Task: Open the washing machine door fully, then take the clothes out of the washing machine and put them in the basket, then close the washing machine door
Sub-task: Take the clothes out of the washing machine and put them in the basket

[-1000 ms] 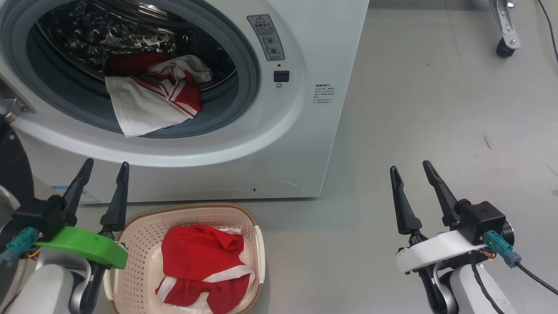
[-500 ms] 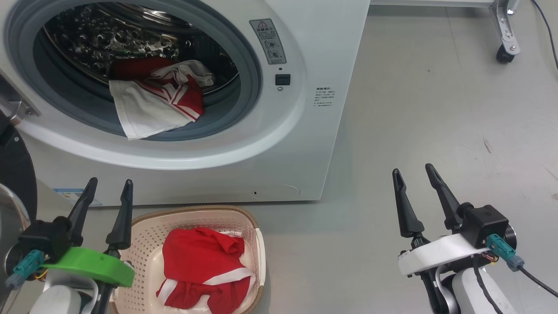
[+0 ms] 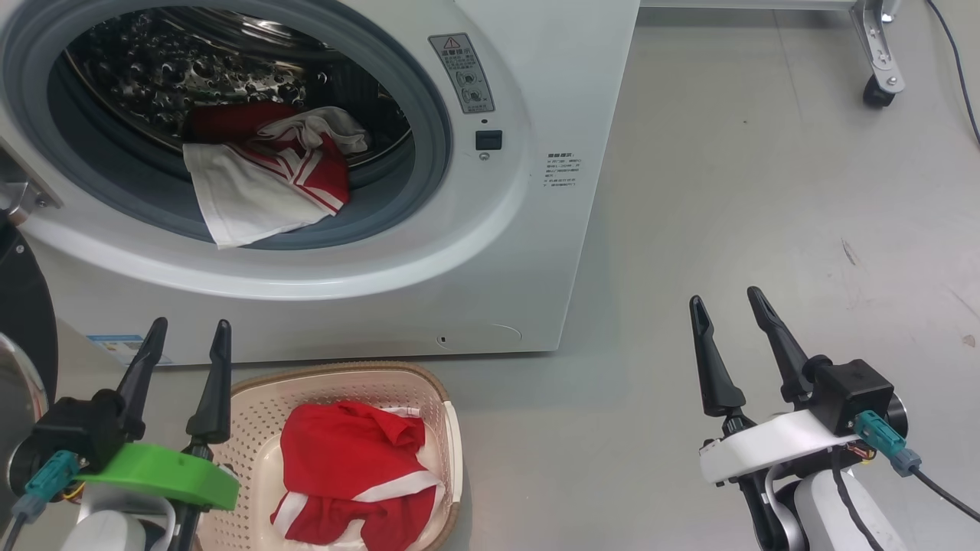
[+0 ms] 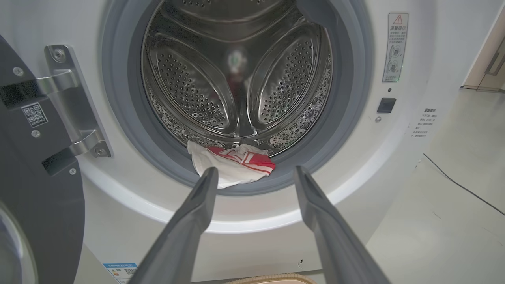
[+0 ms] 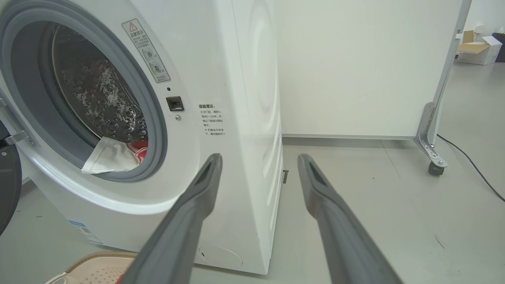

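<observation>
The white washing machine (image 3: 551, 92) (image 4: 410, 71) (image 5: 244, 118) stands with its door (image 3: 23, 306) (image 4: 35, 165) swung open at the left. Red and white clothes (image 3: 260, 180) (image 4: 232, 163) (image 5: 112, 157) hang over the grey gasket at the drum's mouth. A second red garment (image 3: 352, 467) lies in the cream basket (image 3: 253, 413) (image 5: 94, 268) on the floor before the machine. My left gripper (image 3: 187, 337) (image 4: 254, 173) is open and empty, just left of the basket, its fingers pointing at the drum. Out on the floor at the right, my right gripper (image 3: 727, 302) (image 5: 260, 159) is open too, holding nothing.
Grey floor stretches to the right of the machine. A metal frame leg with a caster wheel (image 3: 877, 88) (image 5: 434, 167) and a black cable (image 3: 953, 61) lie at the far right. A white wall panel (image 5: 355, 67) stands behind.
My left gripper has moved a little, staying at the same height. The head camera has shifted slightly. The right gripper and the clothes hold still.
</observation>
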`<state>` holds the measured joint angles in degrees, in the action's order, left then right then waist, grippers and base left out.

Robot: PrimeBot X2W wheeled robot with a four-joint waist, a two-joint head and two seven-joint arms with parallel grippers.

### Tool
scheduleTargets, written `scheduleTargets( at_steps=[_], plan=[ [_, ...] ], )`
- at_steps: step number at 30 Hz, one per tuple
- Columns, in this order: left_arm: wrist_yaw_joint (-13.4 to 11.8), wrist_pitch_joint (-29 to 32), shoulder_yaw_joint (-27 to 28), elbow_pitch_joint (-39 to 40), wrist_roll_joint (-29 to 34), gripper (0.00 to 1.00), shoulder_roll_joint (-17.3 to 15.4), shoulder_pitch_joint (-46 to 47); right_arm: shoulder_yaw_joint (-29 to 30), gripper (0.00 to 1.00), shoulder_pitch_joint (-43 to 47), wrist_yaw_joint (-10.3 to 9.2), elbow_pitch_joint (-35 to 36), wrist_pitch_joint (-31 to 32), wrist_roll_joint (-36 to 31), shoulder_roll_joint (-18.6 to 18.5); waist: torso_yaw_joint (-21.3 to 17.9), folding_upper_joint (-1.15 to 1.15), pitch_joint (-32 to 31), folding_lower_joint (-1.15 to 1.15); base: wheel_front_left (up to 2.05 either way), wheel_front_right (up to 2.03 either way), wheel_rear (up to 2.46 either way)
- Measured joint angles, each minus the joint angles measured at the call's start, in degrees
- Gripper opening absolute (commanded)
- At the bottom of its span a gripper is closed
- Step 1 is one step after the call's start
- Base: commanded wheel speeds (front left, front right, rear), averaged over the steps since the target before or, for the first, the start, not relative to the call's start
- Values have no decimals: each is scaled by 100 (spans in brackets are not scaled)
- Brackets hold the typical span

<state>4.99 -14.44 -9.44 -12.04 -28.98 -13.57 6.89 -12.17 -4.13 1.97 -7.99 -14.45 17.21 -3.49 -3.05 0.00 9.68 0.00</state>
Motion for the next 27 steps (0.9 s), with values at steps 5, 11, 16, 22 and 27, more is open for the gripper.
scheduleTargets(
  at_steps=[5, 11, 16, 22, 27],
  plan=[
    [2, 0, 20, 52, 35, 100, 29, -59, -1, 100, 2, 41, 0, 0, -8, 4, -17, 0, 8, 0, 0, 0, 0],
    [11, 0, 32, 99, 134, 100, 53, -115, -1, 100, 4, 43, 0, 0, -16, 9, -31, 0, 19, 0, 0, 0, 0],
    [36, 0, 59, 132, 193, 100, 67, -127, 0, 100, 5, 43, 1, 0, -24, 15, -41, 0, 31, 0, 0, 0, 0],
    [44, 0, 96, 142, 207, 100, 71, -132, 2, 100, 5, 48, 1, 0, -24, 21, -56, 0, 47, 0, 0, 0, 0],
    [68, 0, 108, 152, 247, 100, 78, -135, 2, 100, 5, 48, 3, 0, -24, 25, -69, 0, 67, 0, 0, 0, 0]
  ],
)
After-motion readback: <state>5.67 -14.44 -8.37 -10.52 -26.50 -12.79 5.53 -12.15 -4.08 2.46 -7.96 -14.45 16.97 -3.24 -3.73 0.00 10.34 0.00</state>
